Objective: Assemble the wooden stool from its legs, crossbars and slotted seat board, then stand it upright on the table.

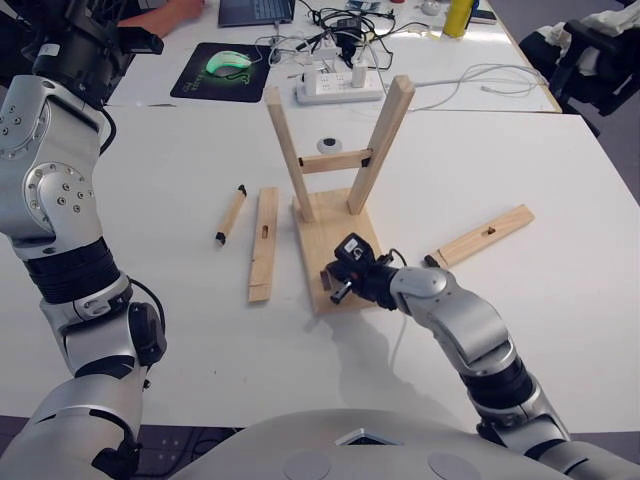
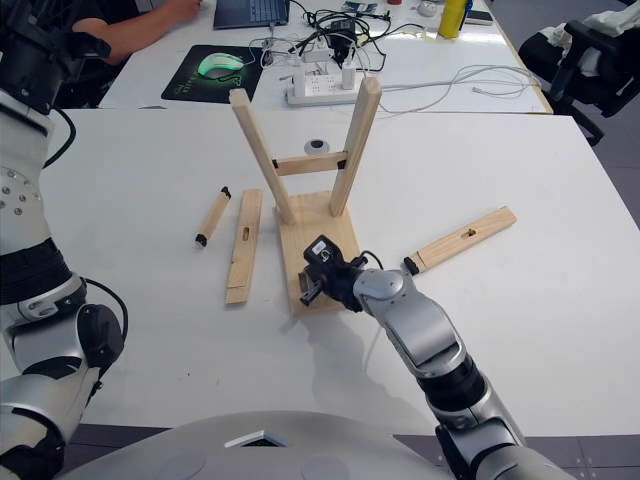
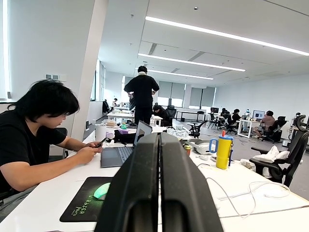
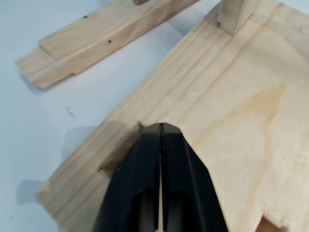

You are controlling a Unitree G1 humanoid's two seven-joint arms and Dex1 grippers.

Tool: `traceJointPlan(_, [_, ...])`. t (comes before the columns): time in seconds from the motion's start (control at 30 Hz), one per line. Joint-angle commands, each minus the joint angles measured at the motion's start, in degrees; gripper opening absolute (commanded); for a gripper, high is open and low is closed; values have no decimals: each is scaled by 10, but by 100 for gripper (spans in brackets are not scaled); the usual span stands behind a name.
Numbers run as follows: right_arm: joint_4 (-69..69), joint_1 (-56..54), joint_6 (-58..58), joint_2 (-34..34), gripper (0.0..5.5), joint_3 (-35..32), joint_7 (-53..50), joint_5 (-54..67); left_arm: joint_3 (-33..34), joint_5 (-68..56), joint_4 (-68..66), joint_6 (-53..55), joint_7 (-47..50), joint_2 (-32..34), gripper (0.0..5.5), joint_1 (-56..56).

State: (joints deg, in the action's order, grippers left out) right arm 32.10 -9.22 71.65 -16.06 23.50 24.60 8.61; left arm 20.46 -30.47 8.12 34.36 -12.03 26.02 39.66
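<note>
- On the surface (image 1: 150, 190), in the left eye view, the seat board (image 1: 335, 240) is seen lying flat with two upright legs (image 1: 381, 145) set in it. The right pincer (image 1: 341, 291) is placed at its near end, clenched on nothing.
- In the right eye view, a loose leg (image 2: 242, 247) is found just left of the board, its long axis running away from the robot. A second leg (image 2: 462, 238) lies slanted to the right.
- In the left wrist view, the left pincer (image 3: 160, 140) is shown clenched and empty, raised well apart from the parts.
- In the right wrist view, an empty slot (image 4: 113, 158) is seen just beside the pincer tip, so the right arm is judged the nearer.
</note>
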Motion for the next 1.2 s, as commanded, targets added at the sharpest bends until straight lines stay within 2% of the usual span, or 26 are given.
traceJointPlan(0.03, [-20,24,103,7,0,-9,-11,27,-5,3,-5,7,-6,10,2,1])
traceJointPlan(0.17, [-7,-12,110,17,0,-49,-22,35,-5,4,-8,4,-6,11,2,3])
traceJointPlan(0.27, [6,-43,102,32,0,-104,-29,44,-1,7,-5,1,-2,11,2,-2])
traceJointPlan(0.37, [25,-68,86,57,0,-193,-25,66,5,10,7,3,7,10,2,-16])
traceJointPlan(0.43, [35,-79,95,68,29,-262,-19,86,11,9,20,6,13,10,0,-29])
traceJointPlan(0.53, [46,-71,98,32,69,-329,-19,93,19,5,41,10,22,9,0,-45])
traceJointPlan(0.67, [-67,-41,-38,-69,132,-313,-53,13,28,-1,65,13,34,3,0,-65])
traceJointPlan(0.7, [-97,-35,-68,-75,146,-316,-68,-3,24,0,63,12,34,0,0,-65])
traceJointPlan(0.77, [-110,-22,-108,-70,178,-328,-100,-26,19,0,61,9,35,-6,0,-62])
traceJointPlan(1.0, [-52,-3,-84,18,281,-371,-186,-29,24,-1,75,11,46,-12,0,-73])
traceJointPlan(1.2, [-18,0,-38,17,366,-386,-231,-55,24,-3,85,15,52,-13,0,-86])
